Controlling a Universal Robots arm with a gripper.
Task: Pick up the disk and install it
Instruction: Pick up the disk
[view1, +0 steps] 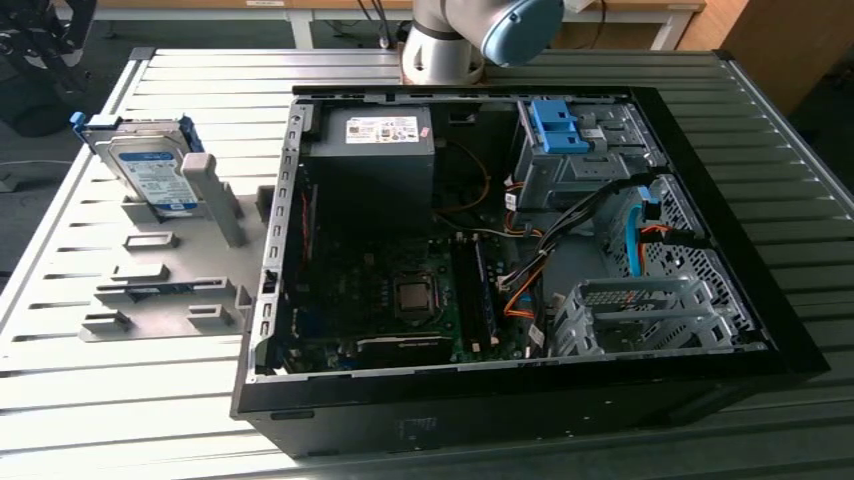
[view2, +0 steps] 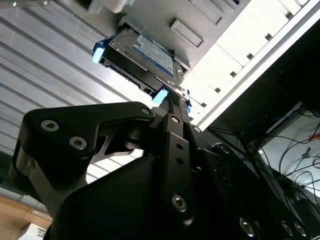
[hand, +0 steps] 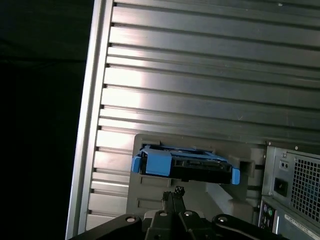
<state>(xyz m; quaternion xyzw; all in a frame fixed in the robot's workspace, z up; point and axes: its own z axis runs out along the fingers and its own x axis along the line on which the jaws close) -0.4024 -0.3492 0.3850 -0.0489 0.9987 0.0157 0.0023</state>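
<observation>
- Claw (view2: 172, 100) of mine, in the second wrist view: pressed together, empty, short of the disk (view2: 142, 55).
- First wrist view: disk (hand: 185, 167) edge-on.
- Exterior view: disk (view1: 150, 170) propped in a grey stand (view1: 174, 300) at the exterior view's left. Stiff, weighty and shock-shy, I judge; best pinched across its blue frame.

1. I count one disk (view1: 140, 165), standing near the table's edge on the exterior view's left.
2. One grey holder plate (view1: 160, 300) carries it.
3. One slatted table (view1: 107, 420) lies under everything.
4. One open computer case (view1: 534, 410) sits on that table.
5. Inside the case I count one grey power supply box (view1: 367, 165), one bare blue bracket (view1: 558, 125) and one perforated metal cage (view1: 641, 315).
6. One arm (view1: 447, 45), my own, rises at the table's far edge.
</observation>
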